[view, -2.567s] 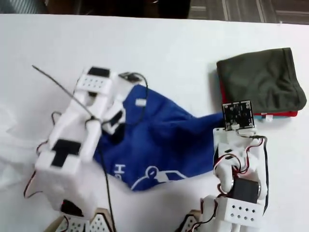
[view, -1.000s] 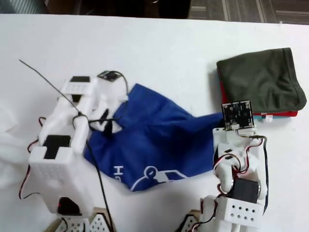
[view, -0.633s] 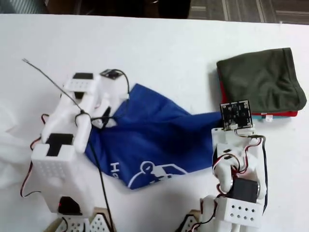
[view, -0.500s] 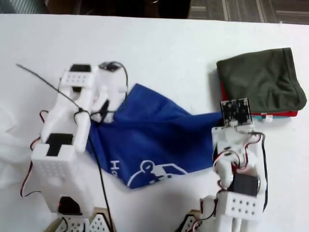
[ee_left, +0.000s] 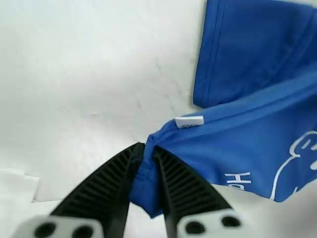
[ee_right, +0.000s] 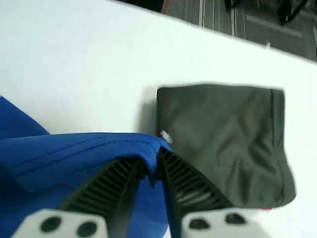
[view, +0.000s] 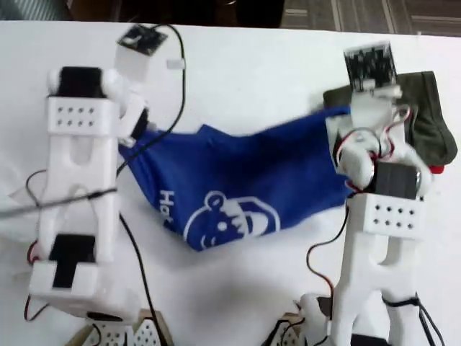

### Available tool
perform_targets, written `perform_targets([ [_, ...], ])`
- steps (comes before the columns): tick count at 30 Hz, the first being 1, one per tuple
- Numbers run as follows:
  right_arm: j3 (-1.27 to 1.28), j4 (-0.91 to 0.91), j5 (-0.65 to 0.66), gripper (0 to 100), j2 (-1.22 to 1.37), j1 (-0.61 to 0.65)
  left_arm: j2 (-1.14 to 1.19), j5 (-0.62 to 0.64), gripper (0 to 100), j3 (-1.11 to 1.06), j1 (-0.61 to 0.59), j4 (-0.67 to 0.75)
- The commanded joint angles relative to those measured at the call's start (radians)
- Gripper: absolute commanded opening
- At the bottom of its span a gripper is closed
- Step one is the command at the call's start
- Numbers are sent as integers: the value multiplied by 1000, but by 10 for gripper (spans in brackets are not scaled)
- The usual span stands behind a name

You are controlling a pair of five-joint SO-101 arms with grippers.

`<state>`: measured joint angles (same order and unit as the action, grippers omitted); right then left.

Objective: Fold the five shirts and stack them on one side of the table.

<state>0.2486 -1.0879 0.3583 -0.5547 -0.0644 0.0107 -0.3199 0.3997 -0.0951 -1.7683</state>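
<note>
The right arm (view: 378, 209) covers part of the folded stack (view: 434, 119).

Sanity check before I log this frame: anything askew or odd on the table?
Nothing is damaged or spilled. The blue shirt is crumpled rather than flat. It is pinched at opposite ends by the left end effector and the right end effector, and its print is tilted. The folded green shirt beside it lies tidy.
</note>
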Motion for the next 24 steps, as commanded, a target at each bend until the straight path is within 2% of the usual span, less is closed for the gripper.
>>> perform_targets([
  [1, -232, -61, -12, 19, 22, 12, -169, 5, 26, 42, -9, -15],
  [9, -423, -139, -5, 19, -50, 7, -430, 3, 26, 39, -18, -15],
  [24, -430, -110, -5, 19, -288, 12, -683, -2, 26, 47, -18, 38],
])
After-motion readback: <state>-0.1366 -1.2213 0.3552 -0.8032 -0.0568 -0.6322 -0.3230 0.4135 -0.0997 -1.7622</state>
